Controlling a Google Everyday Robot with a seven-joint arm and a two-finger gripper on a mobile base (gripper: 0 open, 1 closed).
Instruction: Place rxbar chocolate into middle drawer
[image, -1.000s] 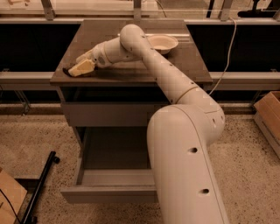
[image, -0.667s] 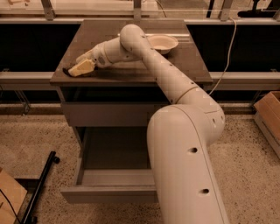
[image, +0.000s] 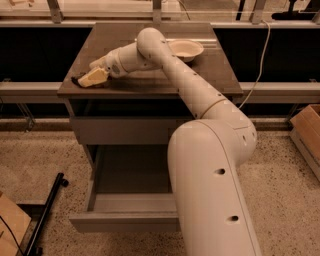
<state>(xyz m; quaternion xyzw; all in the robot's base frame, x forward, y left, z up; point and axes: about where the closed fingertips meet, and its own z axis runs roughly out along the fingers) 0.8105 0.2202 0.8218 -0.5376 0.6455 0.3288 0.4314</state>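
My gripper (image: 91, 78) is low over the front left corner of the tabletop (image: 150, 80), with the arm reaching in from the right. A small dark end of the rxbar chocolate (image: 76, 80) shows at the gripper's left tip; the gripper hides the rest of the bar. The middle drawer (image: 125, 221) is pulled out below the table, and its grey tray (image: 131, 170) has nothing in it. My arm's large lower link covers the drawer's right part.
A white bowl (image: 185, 49) stands at the back right of the tabletop. The upper drawer front (image: 125, 131) is shut. A black pole (image: 46, 212) and cardboard (image: 10, 225) lie at the lower left, a cardboard box (image: 307, 131) at the right, and a cable (image: 256, 75) hangs beside the table.
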